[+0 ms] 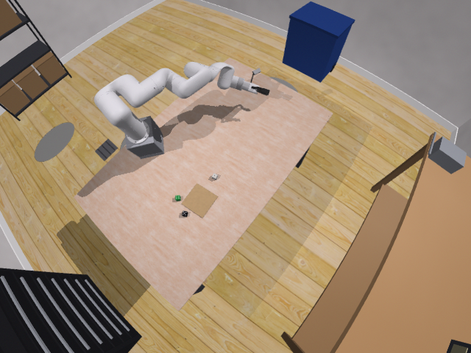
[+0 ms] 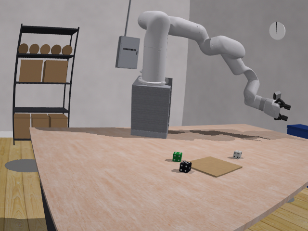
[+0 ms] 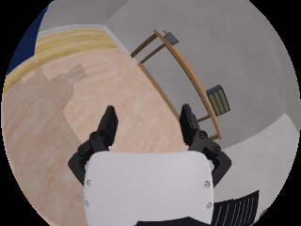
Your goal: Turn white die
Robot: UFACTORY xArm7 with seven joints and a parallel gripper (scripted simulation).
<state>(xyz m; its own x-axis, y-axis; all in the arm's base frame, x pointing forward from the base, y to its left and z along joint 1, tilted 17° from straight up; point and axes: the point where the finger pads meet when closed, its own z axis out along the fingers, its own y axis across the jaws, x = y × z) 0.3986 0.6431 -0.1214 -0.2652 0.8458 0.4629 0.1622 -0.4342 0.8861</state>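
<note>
The white die (image 1: 215,176) (image 2: 237,154) lies on the table, off the brown mat (image 1: 199,199) (image 2: 215,166), just beyond the mat's far corner. The green die (image 1: 177,197) (image 2: 177,156) and the black die (image 1: 184,214) (image 2: 185,166) lie on the table beside the mat's left edge. My gripper (image 1: 265,91) (image 2: 286,112) (image 3: 148,112) is open and empty, high above the far end of the table, far from the dice. The wrist view shows the open fingers and bare table. The top numbers are too small to read.
The arm's grey base block (image 1: 146,140) (image 2: 151,109) stands at the table's back edge. A blue bin (image 1: 317,40) stands on the floor past the far end. A shelf with boxes (image 2: 42,82) stands at the left, and a wooden counter (image 1: 399,246) at the right.
</note>
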